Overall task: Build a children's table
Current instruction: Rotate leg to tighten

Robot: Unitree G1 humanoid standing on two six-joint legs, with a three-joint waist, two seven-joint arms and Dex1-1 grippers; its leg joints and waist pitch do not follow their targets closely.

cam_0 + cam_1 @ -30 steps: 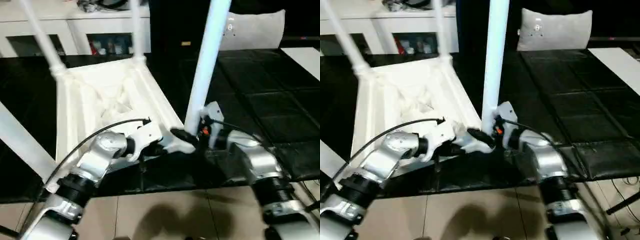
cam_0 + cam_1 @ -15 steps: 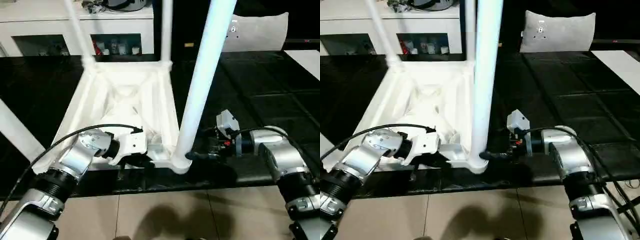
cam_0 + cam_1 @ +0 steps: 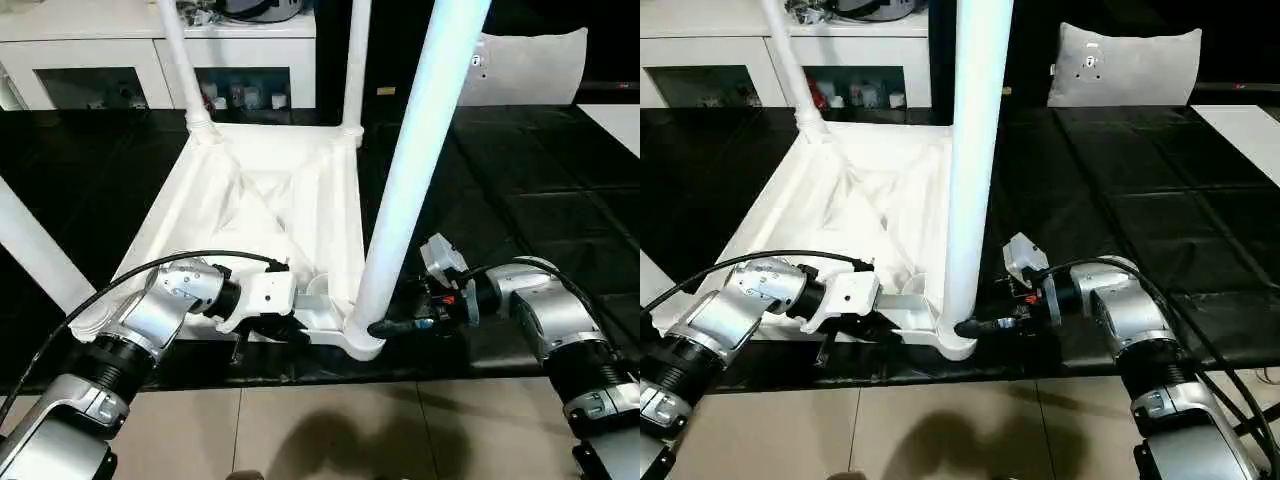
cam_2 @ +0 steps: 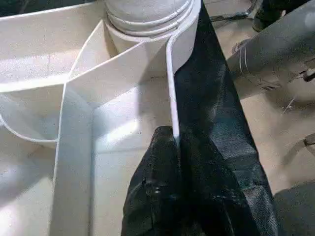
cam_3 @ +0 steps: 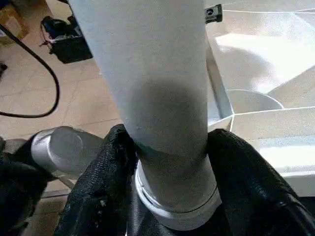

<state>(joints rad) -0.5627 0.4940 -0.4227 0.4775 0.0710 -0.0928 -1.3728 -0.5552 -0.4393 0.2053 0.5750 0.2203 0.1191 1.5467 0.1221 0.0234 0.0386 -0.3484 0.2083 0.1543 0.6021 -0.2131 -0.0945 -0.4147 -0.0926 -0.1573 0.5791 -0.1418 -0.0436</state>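
Observation:
The children's table lies upside down on the black mat, its ribbed white top (image 3: 270, 200) facing up. Legs stand in its corner sockets: two at the far corners (image 3: 180, 60) (image 3: 355, 60), one at the near left (image 3: 30, 250), one at the near right (image 3: 420, 150). My left gripper (image 3: 290, 325) is shut on the top's thin front rim (image 4: 170, 98), close to the near right socket. My right gripper (image 3: 385, 325) reaches in from the right. Its black fingers (image 5: 98, 187) press both sides of the near right leg (image 5: 157, 98) just above its socket.
A white cabinet with glass doors (image 3: 100, 60) runs along the back. A grey cushion (image 3: 530, 65) leans at the back right. The black mat (image 3: 540, 170) extends to the right, and its front edge meets the tiled floor (image 3: 330, 430).
The head camera has shifted, so the whole scene sits differently. My right gripper's fingers have closed in around the base of the near right leg. The left gripper keeps its hold on the rim.

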